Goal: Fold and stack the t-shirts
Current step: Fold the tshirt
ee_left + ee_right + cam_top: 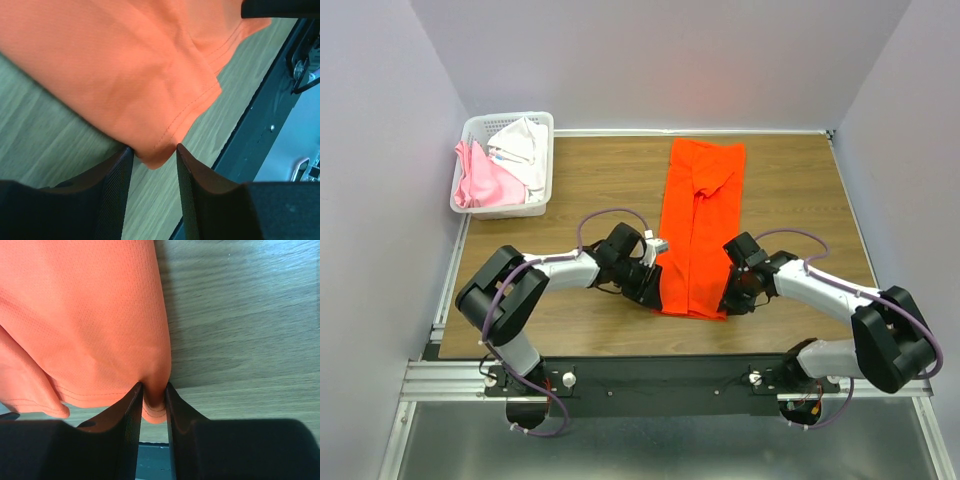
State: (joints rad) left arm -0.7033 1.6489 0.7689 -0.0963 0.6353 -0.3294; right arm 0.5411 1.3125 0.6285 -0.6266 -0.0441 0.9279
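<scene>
An orange t-shirt (700, 220) lies folded into a long strip down the middle of the wooden table. My left gripper (656, 284) is at the strip's near left corner. In the left wrist view its jaws (154, 147) stand open, with the hemmed orange corner (159, 150) lying flat between the fingertips. My right gripper (730, 296) is at the near right corner. It (153, 386) is part open around a bunched bit of the orange hem (155, 405). A pink t-shirt (480, 182) and a white t-shirt (525, 145) lie crumpled in the basket.
The white lattice basket (546, 160) stands at the table's far left corner. The black front rail (250, 135) runs close on the near side of both grippers. Bare wood (800, 190) lies on either side of the orange strip. Pale walls close in the table.
</scene>
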